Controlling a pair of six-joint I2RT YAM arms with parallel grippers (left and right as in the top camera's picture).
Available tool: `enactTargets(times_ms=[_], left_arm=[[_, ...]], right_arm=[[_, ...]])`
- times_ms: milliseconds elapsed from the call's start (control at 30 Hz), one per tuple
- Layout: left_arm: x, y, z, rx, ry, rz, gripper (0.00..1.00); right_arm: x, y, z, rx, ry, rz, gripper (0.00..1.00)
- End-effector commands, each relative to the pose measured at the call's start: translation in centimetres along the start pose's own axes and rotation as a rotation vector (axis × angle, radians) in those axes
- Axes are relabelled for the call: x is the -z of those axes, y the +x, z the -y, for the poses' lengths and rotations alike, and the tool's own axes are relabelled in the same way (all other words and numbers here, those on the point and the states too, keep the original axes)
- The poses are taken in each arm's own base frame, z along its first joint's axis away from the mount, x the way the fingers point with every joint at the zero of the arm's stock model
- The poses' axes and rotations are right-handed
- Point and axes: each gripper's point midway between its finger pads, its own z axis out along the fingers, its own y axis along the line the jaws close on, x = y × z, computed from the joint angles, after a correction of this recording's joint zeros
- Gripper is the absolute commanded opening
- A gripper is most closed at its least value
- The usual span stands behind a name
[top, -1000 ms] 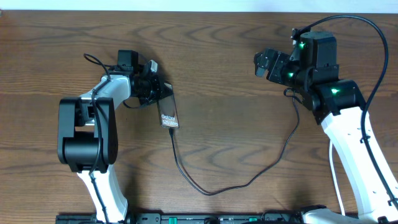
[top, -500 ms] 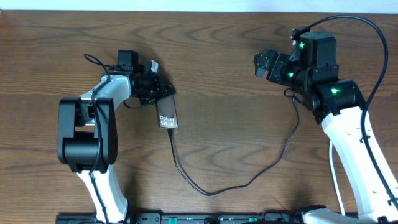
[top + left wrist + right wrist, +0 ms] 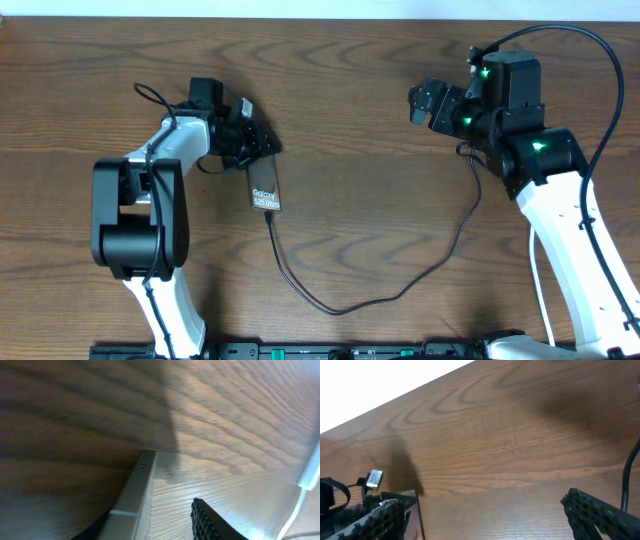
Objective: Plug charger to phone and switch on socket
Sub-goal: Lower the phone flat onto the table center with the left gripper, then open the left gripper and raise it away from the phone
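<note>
Overhead: a dark brown wood-grain table (image 3: 380, 180) fills the view, with a pale strip (image 3: 320, 8) along its far edge. The flat bronze phone with white "Galaxy" lettering (image 3: 265, 186) lies at left centre, its far end at the left gripper (image 3: 265, 148). The thin black charger cable (image 3: 340, 308) meets the phone's near end and loops across the wood toward the right arm. The right gripper (image 3: 425, 100) is well apart from the phone.

Left wrist: jaws parted; the textured pad (image 3: 205, 522) stands clear of the phone's edge.

Right wrist: jaws spread wide over bare wood.
</note>
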Motion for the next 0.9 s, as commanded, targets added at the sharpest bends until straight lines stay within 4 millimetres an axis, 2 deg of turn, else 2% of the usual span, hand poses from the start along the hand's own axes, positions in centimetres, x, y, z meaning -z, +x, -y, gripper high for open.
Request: enactTargets(times_ms=[0,267,767,867], left_arm=[[-0.62,0.66,-5.53,0.059,-0.253,0.008,0.44],[-0.38,0.67,-6.37,0.062,-0.302,0.015,0.50],[-0.38,0.69,-6.37,0.062,-0.302,0.014,0.51],[-0.37,0.69,-6.36,0.062,-0.302,0.015,0.65]], right_arm=[[-0.25,0.01,0.16,0.019,0.012,-0.002,0.99],[-0.25,0.02,0.17,0.019,0.013,-0.002,0.99],[-0.25,0.05,0.18,0.019,0.013,-0.003,0.99],[-0.25,0.05,0.19,0.019,0.014,-0.003,0.99]])
